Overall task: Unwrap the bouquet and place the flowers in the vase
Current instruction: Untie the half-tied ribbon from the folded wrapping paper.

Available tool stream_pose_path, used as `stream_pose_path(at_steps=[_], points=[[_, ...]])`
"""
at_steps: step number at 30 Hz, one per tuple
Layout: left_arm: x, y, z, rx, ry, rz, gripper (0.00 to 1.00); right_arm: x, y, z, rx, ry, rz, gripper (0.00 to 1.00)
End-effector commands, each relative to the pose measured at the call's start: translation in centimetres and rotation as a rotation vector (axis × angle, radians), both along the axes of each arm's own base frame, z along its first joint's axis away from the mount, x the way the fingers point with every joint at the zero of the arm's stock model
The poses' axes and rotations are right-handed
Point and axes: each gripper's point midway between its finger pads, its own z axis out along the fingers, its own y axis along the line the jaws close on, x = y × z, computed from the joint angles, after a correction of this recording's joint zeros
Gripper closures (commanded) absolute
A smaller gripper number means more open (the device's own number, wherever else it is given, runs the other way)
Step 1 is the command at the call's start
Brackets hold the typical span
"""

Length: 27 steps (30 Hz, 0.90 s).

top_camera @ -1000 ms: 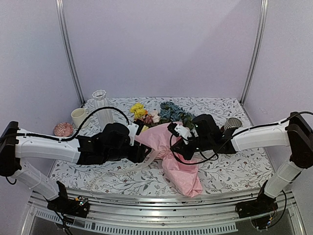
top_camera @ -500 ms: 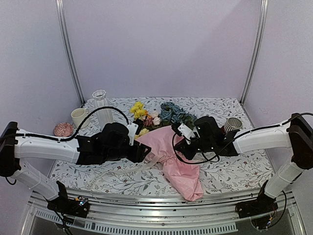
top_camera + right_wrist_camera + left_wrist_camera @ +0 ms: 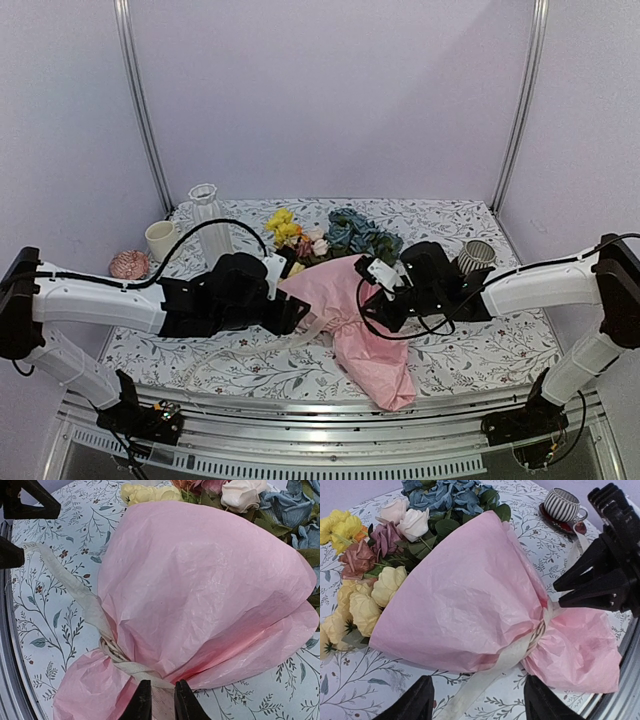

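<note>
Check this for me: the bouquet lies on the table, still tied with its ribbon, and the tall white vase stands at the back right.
One thing is wrong: the vase stands at the back left, not right, as the top external view shows. The bouquet does lie on the table, still tied with its ribbon.

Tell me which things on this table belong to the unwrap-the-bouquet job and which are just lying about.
For the job: bouquet, ribbon, flowers, white vase.
Lying about: cream mug, pink ball, striped cup.
</note>
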Motion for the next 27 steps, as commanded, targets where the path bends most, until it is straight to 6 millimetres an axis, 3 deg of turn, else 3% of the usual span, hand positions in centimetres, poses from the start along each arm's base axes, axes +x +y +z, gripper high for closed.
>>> stream_pose_path(at_steps=[1,13,17,20,27], points=[[-0.2,-1.0,0.4,0.013,-0.015,-0.022,0.37,-0.1,2.0,0.1,-0.017,0.027,0.087,0.76],[-0.6,-2.2,-0.3,0.040,-0.009,-0.057,0.28,-0.1,2.8,-2.6,-0.079,0.080,0.125,0.72],[-0.2,-2.6,-0.5,0.016,0.009,-0.041,0.30,-0.9,2.8,-2.1,-0.051,0.085,0.156,0.78],[0.2,-3.1,-0.5,-0.023,0.031,-0.061,0.30,-1.4,2.5,-1.4,-0.023,0.075,0.162,0.95],[1.4,-3.3,-0.8,0.020,0.019,-0.037,0.32,-1.2,1.4,0.6,0.013,0.024,0.108,0.97]])
